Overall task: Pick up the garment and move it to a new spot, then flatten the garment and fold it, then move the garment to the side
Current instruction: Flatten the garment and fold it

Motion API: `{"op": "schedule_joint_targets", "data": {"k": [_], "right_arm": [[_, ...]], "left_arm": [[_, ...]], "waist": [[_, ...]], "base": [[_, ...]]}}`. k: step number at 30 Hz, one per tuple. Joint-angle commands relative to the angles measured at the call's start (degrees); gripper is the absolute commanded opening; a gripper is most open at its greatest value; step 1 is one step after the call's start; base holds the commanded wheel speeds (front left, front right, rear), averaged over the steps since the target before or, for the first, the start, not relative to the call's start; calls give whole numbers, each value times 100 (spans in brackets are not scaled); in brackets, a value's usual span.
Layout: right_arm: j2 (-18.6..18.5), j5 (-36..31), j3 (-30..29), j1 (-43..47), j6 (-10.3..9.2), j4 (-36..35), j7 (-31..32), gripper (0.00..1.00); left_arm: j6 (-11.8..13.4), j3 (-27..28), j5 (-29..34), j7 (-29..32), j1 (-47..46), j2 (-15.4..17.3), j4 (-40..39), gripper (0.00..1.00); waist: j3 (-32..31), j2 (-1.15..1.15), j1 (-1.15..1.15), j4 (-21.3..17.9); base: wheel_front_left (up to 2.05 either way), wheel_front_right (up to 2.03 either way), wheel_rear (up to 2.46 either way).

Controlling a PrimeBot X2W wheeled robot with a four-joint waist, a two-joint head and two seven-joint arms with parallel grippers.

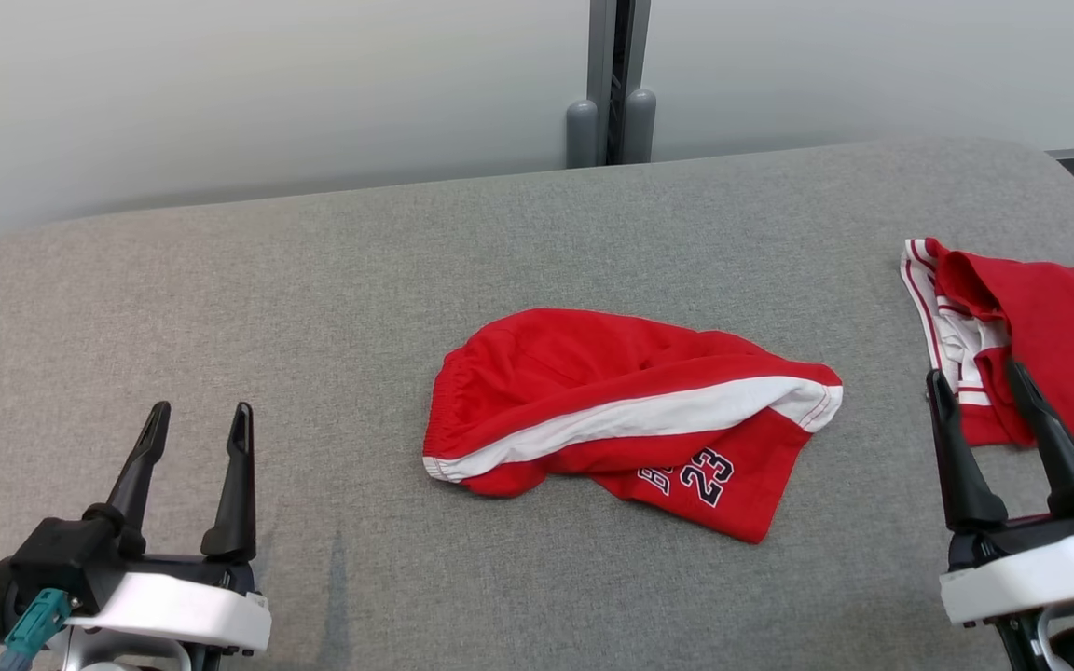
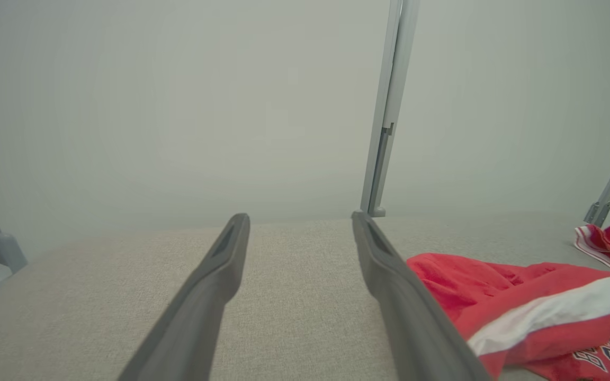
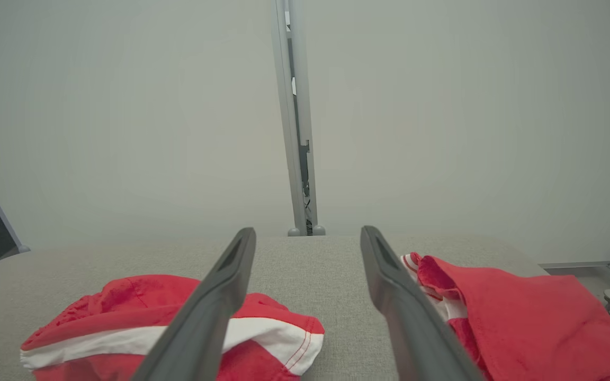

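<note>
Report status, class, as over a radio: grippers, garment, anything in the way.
Left gripper open, empty. Right gripper open, empty. Numbered red garment crumpled mid-surface, untouched. Second red garment close by right gripper, possible snag.

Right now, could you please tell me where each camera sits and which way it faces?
Head view: on the head, looking forward and down at crumpled red shorts with a white stripe on the grey fabric surface; left gripper and right gripper show open.
Left wrist view: on the left wrist, along its dark fingers toward the pale wall.
Right wrist view: on the right wrist, along its fingers toward that wall.
Shared: both wrist views show the shorts.
</note>
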Motion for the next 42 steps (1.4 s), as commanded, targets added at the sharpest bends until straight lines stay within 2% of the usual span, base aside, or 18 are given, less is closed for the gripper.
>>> {"op": "schedule_joint_targets", "data": {"k": [1,14,20,25,28,32,42], "right_arm": [[44,-46,-70,121,-1,-86,34,100],[172,-72,-189,217,-1,-252,165,100],[161,-72,-153,119,-1,-271,217,100],[182,-45,-29,26,-1,-254,242,100],[200,-3,69,-31,-1,-217,228,100],[223,20,136,-91,-1,-148,180,100],[212,76,143,-182,-1,-6,115,100]], "left_arm": [[38,-2,35,39,66,56,-23,100],[55,-97,-21,190,39,88,-117,100],[-250,-433,11,440,-399,102,-71,100],[-737,-926,-203,1110,-747,39,318,100],[-942,-1188,-412,1496,-835,-29,648,100],[-1081,-1346,-665,1767,-973,-85,1079,100],[-1215,-1441,-1127,1842,-1418,30,1778,100]], "waist": [[-25,0,0,11],[26,0,0,74],[164,0,0,76],[328,0,0,-54],[443,0,0,-180],[614,0,0,-341],[896,0,0,-540]], "base": [[0,0,0],[0,0,0],[0,0,0],[0,0,0],[0,0,0],[0,0,0],[0,0,0]]}}
